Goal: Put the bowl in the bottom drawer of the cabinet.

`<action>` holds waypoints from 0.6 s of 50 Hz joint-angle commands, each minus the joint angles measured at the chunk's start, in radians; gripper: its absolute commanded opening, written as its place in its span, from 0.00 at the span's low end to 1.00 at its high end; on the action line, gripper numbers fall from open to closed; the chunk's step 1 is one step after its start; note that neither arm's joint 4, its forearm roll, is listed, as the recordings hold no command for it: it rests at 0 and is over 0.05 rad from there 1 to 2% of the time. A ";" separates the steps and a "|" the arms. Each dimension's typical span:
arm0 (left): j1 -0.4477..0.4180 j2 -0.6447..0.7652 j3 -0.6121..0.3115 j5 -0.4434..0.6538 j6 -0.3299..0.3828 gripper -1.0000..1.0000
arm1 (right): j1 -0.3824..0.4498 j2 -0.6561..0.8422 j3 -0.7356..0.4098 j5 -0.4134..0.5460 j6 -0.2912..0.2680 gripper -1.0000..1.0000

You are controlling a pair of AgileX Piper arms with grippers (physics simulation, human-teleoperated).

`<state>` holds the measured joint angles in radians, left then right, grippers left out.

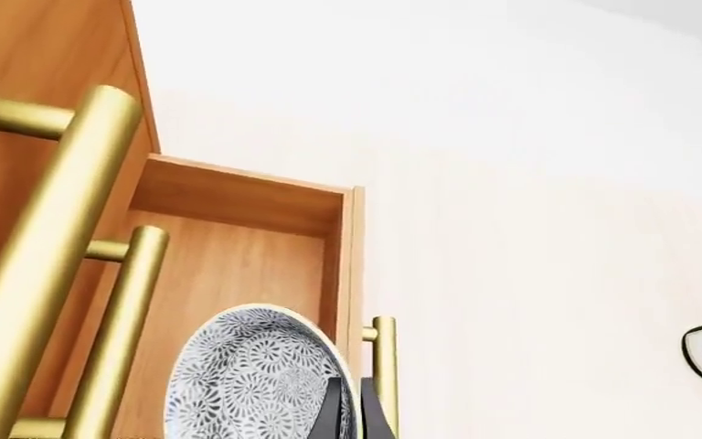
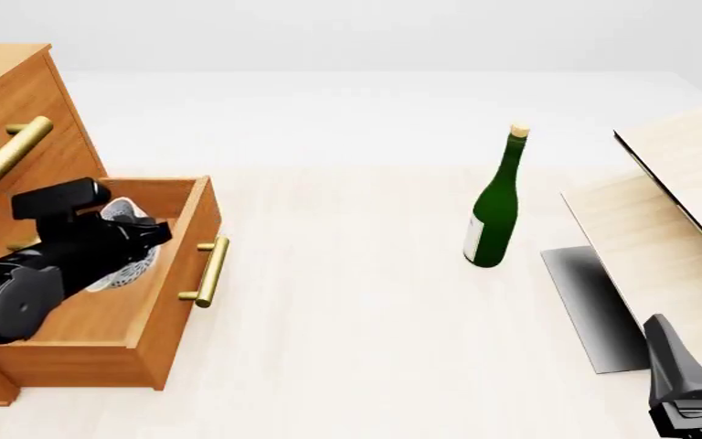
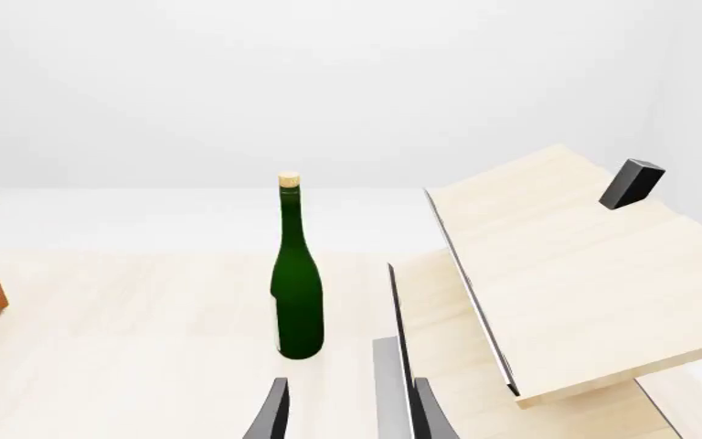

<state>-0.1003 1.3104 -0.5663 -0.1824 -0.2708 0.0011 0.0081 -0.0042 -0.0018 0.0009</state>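
Observation:
The bottom drawer [image 2: 143, 320] of the orange-brown cabinet [image 2: 10, 110] stands pulled out, its gold handle [image 2: 211, 272] facing the table. My left gripper [image 2: 138, 240] reaches down into the drawer, shut on the rim of the speckled white-grey bowl [image 2: 128, 267]. The bowl is tilted on edge, just above the drawer floor. In the left wrist view the bowl [image 1: 248, 375] fills the lower middle with a dark finger [image 1: 334, 412] across its rim, and the drawer's wooden walls [image 1: 235, 192] lie behind it. My right gripper [image 2: 683, 389] rests at the near right edge, open and empty, as the right wrist view [image 3: 351, 416] shows.
A green wine bottle [image 2: 494, 206] stands upright mid-table, right of the drawer. Pale wood panels with dark edges [image 2: 680, 192] lean on a grey base [image 2: 589, 306] at the right. Upper gold handles [image 1: 65, 219] jut out above the open drawer.

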 commanded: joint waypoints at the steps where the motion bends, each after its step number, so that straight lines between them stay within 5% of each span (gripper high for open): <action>1: 0.024 0.034 0.018 -0.038 0.000 0.00 | 0.000 0.000 0.000 0.000 0.000 1.00; 30: 0.096 0.095 0.040 -0.097 0.033 0.00 | 0.000 0.000 0.000 0.000 0.000 1.00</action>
<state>-0.0335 1.4014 -0.5268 -0.2704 -0.2591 0.0012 0.0081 -0.0042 -0.0018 0.0009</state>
